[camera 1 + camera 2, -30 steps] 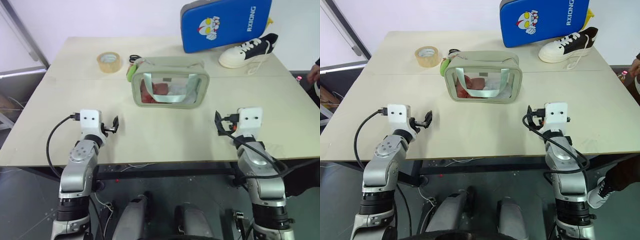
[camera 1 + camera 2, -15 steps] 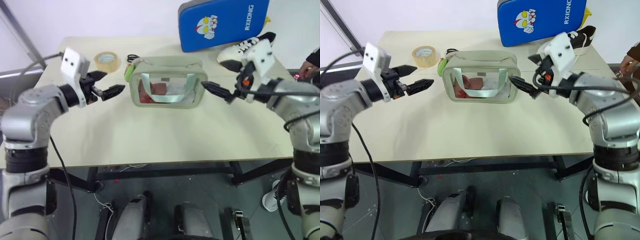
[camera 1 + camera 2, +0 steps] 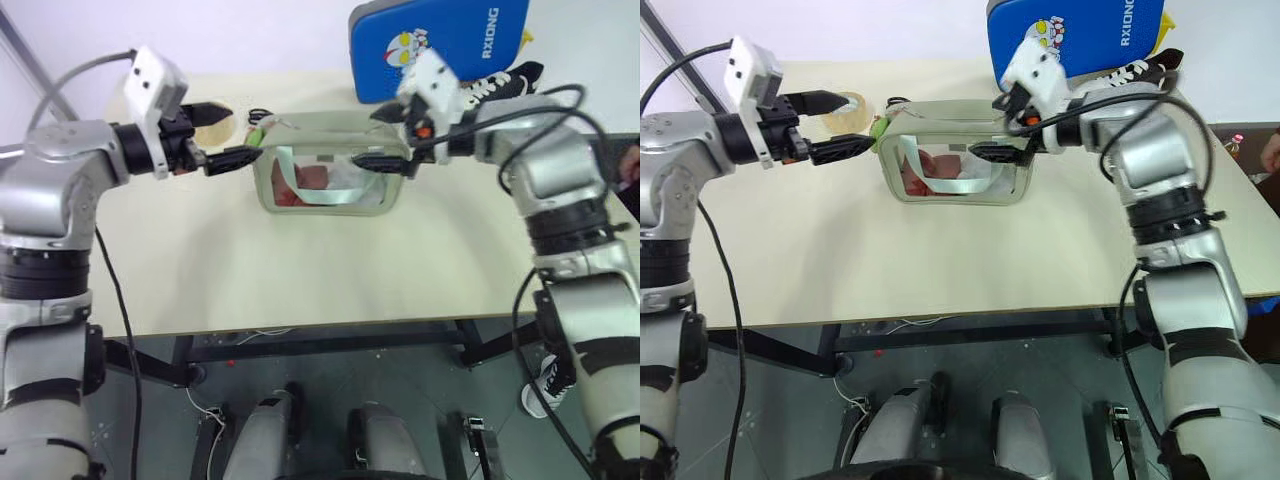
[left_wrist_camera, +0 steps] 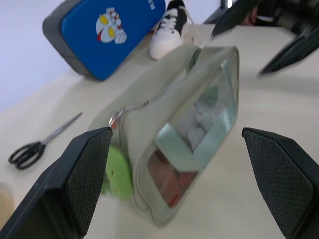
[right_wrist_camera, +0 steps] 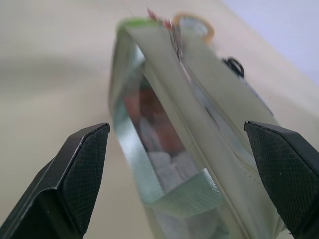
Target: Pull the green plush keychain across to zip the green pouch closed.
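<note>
The pale sage-green soft pouch with a clear window (image 3: 328,178) stands mid-table, the lime-green plush keychain (image 4: 118,172) at its left end. Both black-fingered grippers, left (image 3: 215,135) and right (image 3: 385,140), hover wide open at opposite ends, empty.

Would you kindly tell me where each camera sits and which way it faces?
Head views: the head's stereo pair, looking forward and down at the table; both arms show.
Left wrist view: looks along the open left gripper at the green pouch and green plush keychain.
Right wrist view: looks along the open right gripper at the pouch's other end.
Shared: both wrist views show the pouch, from opposite ends.
</note>
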